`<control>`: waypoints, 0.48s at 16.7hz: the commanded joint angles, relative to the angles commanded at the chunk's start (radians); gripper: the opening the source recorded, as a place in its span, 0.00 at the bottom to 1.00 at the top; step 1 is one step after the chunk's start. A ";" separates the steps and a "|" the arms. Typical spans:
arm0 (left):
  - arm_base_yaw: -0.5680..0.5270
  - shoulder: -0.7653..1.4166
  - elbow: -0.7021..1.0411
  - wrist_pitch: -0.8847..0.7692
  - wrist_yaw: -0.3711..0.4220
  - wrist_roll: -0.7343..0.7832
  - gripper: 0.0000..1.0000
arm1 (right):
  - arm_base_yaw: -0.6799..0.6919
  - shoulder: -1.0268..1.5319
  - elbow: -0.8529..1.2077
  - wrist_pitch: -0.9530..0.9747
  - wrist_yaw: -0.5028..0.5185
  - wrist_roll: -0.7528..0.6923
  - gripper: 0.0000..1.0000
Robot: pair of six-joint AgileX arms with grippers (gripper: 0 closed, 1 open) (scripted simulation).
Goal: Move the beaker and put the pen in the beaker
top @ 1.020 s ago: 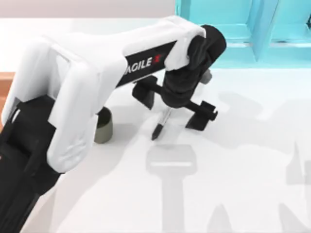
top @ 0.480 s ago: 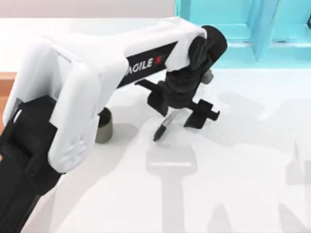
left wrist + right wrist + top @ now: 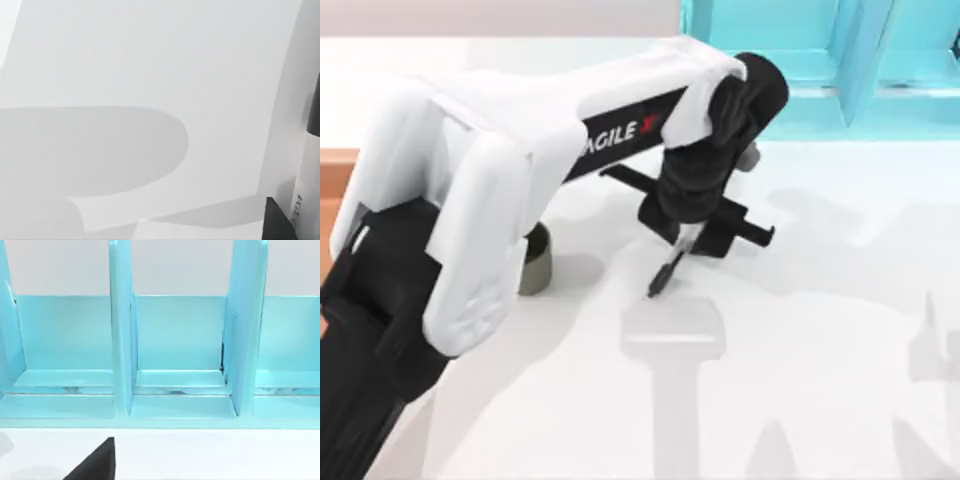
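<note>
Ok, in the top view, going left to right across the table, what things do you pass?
Beaker → pen with the left gripper above it → blue shelf rack at the far right.

Real camera footage of a desk-like, office-style workspace. A plain white table [image 3: 800, 400] carries flat, hard-edged shadows and no surface texture. Along its far edge stands a turquoise file organiser [image 3: 175, 355] divided by upright partitions into open compartments, an item typical of an office. A pen [image 3: 668, 268] and a small beaker [image 3: 534, 262] complete the desktop setting. A wood-coloured surface [image 3: 332, 185] borders the table's left side.
</note>
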 joint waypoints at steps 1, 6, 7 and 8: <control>0.000 0.000 0.000 0.000 0.000 0.000 0.00 | 0.000 0.000 0.000 0.000 0.000 0.000 1.00; -0.051 -0.133 -0.037 -0.036 0.048 -0.050 0.00 | 0.000 0.000 0.000 0.000 0.000 0.000 1.00; -0.064 -0.170 -0.063 -0.050 0.046 -0.064 0.00 | 0.000 0.000 0.000 0.000 0.000 0.000 1.00; -0.080 -0.211 -0.093 -0.067 0.044 -0.081 0.00 | 0.000 0.000 0.000 0.000 0.000 0.000 1.00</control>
